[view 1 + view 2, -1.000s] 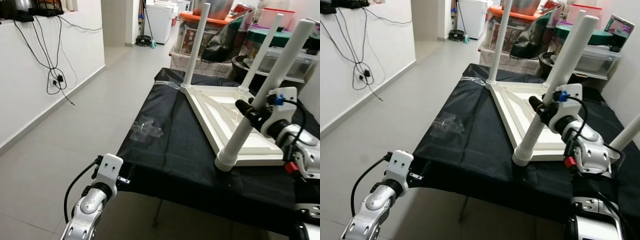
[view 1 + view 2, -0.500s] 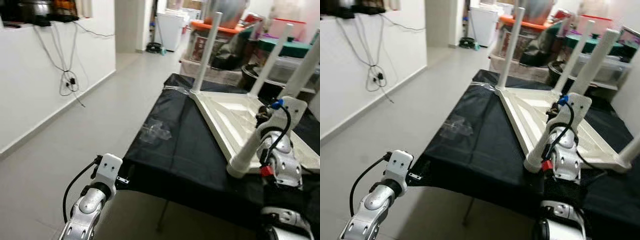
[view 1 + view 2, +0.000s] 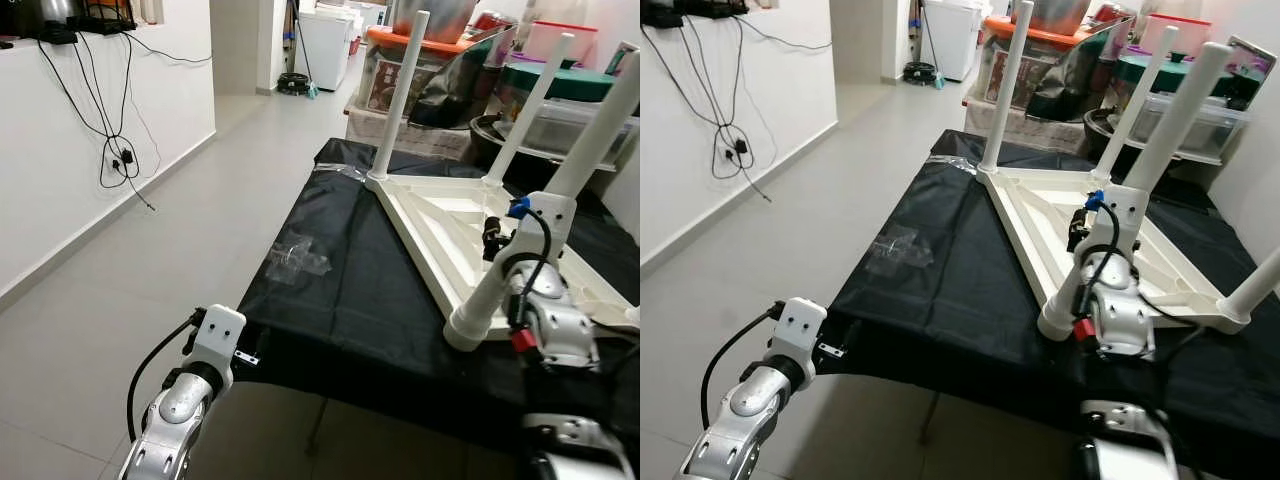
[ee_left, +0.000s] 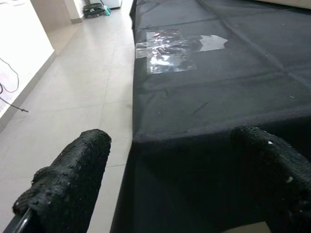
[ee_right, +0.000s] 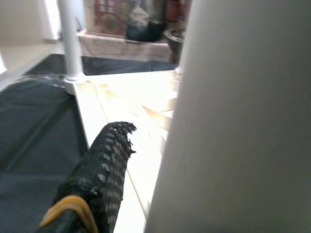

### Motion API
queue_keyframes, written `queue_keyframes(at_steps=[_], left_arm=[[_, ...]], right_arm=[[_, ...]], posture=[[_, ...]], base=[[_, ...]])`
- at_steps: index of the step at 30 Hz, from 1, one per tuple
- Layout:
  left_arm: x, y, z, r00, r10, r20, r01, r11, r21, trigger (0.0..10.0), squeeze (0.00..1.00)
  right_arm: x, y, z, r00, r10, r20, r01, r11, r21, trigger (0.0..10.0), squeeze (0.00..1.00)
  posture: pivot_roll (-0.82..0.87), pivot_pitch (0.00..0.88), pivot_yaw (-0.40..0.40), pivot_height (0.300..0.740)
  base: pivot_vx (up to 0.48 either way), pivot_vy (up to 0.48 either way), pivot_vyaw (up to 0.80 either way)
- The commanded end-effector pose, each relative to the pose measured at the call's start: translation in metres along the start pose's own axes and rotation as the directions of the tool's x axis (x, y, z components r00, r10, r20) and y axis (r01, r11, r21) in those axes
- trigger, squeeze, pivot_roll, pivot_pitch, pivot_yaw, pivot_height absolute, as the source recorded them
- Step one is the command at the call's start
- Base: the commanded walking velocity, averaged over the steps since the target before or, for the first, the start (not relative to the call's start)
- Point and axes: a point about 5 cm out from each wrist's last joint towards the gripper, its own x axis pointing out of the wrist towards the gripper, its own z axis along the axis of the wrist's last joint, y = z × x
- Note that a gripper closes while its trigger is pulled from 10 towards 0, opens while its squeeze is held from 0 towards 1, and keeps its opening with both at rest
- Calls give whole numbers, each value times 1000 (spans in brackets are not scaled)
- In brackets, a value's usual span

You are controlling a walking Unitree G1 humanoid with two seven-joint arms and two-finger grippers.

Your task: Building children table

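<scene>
**Children's table upside down, right tool lower on the near leg**

Children's table (image 3: 455, 225), white plastic, lies top-down on the black-covered table (image 3: 340, 300), filling its right half. All four legs look fitted: the far-left leg (image 3: 400, 90), the far leg (image 3: 525, 110), the near-right leg (image 3: 1252, 290) and the near leg (image 3: 595, 135), which leans up and to the right from its socket at the near corner.

A second ago the right tool (image 3: 491, 237) sat higher on the near leg, with its wrist reaching in from the right. Now the wrist has swung in front of the leg and sunk towards the socket, and the tool sits on the leg's far-left side. The head camera swung meanwhile, so the shift of the whole scene is not the furniture moving.

In the right wrist view one black finger (image 5: 99, 174) stands beside the leg with a sliver of the underside between them. The other finger is hidden, so I cannot tell whether the leg is clenched or released.

The left tool (image 4: 170, 138) hangs released, fingers wide apart, off the table's near-left corner. A scrap of clear plastic (image 3: 295, 262) lies on the cloth left of the children's table.

My reading is that the leg is being seated or checked, and assembly is nearly done.
</scene>
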Motion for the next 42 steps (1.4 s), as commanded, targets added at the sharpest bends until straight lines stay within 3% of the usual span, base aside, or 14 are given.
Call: queue_keyframes(at_steps=[1,8,11,12,13,14,20,25,34,35,36,37,41,42], left_arm=[[-1,-1,-4,1000,-3,-19,3,1000,9,10000,0],[2,2,-3,1000,0,-16,0,1000,18,10000,0],[2,2,-3,1000,0,-16,0,1000,18,10000,0],[2,2,-2,1000,-1,-15,1,1000,19,10000,0],[2,2,-2,1000,-1,-15,1,1000,19,10000,0],[3,2,-2,1000,-3,-14,4,1000,21,10000,0],[3,2,-2,1000,-10,-15,11,1000,27,10000,0],[3,2,-1,1000,-14,-14,14,999,29,10000,0],[2,1,-1,1000,-15,-18,15,1000,27,10000,0],[1,1,-1,1000,-15,-20,16,1000,27,10000,0],[1,1,-1,1000,-15,-20,16,1000,27,10000,0],[1,2,-2,1000,-13,-22,14,1000,28,10000,0],[1,3,-3,1000,-5,-24,6,1000,26,10000,0],[1,2,-3,1000,-4,-25,5,1000,23,10000,0]], right_arm=[[3,-2,10,989,130,66,-131,991,9,10000,0],[-2,-5,-9,893,450,2,-448,890,-87,8824,0],[-2,-5,-9,893,450,2,-448,890,-87,8824,0],[-5,-5,-16,859,511,-33,-512,855,-83,4706,0],[-5,-5,-16,859,511,-33,-512,855,-83,4706,0],[-5,-6,-23,854,517,-51,-520,851,-76,0,0],[4,-21,-39,993,102,-64,-106,993,-48,0,0],[-21,-3,-49,972,-226,-62,232,966,118,0,0],[-51,46,-47,977,-211,-29,213,972,99,0,0],[-48,49,-45,985,-170,-19,171,984,56,10000,0],[-48,49,-45,985,-170,-19,171,984,56,10000,0],[-43,44,-41,988,-156,0,156,987,40,10000,1000],[-30,20,-17,987,-134,91,128,990,61,10000,1000],[-22,12,3,984,-29,175,20,998,54,10000,0]], posture=[[115,0,-150,740],[118,0,-142,740],[118,0,-142,740],[118,0,-142,740],[118,0,-142,740],[117,0,-137,740],[114,0,-129,740],[120,0,-127,740],[119,0,-127,740],[118,0,-131,740],[118,0,-131,740],[115,0,-135,740],[114,0,-141,740],[116,0,-142,740]], base=[[0,0,0],[0,0,0],[0,0,0],[0,0,0],[0,0,0],[0,0,0],[0,0,0],[0,0,0],[0,0,0],[0,0,0],[0,0,0],[0,0,0],[0,0,0],[0,0,0]])
